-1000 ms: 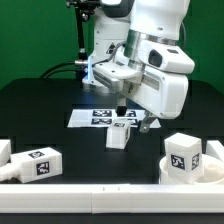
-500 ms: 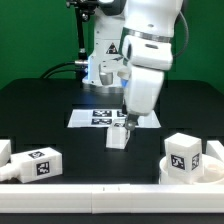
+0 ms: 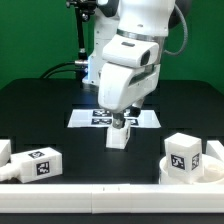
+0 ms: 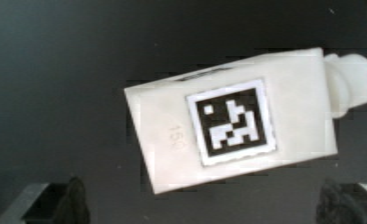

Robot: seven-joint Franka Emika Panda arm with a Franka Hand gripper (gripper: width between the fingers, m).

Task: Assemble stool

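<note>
A white stool leg (image 3: 118, 139) with a square tag lies on the black table just in front of the marker board (image 3: 92, 117). My gripper (image 3: 120, 124) hangs right above it, open, with nothing between its fingers. In the wrist view the same leg (image 4: 251, 115) lies tilted below me, its tag facing up, and my gripper (image 4: 201, 205) shows both dark fingertips (image 4: 55, 200) spread wide and apart from the leg. A second leg (image 3: 36, 163) lies at the exterior view's front left. A third leg (image 3: 186, 150) rests on the round seat disc (image 3: 171, 170) at the front right.
A white rail (image 3: 110, 190) runs along the table's front edge. Another white part (image 3: 4, 152) pokes in at the far left edge. The robot's base (image 3: 100, 55) and cables stand behind the marker board, against a green backdrop.
The arm has turned its wrist, and the gripper still hangs directly over the middle leg. The jaws have stayed open. No part has moved.
</note>
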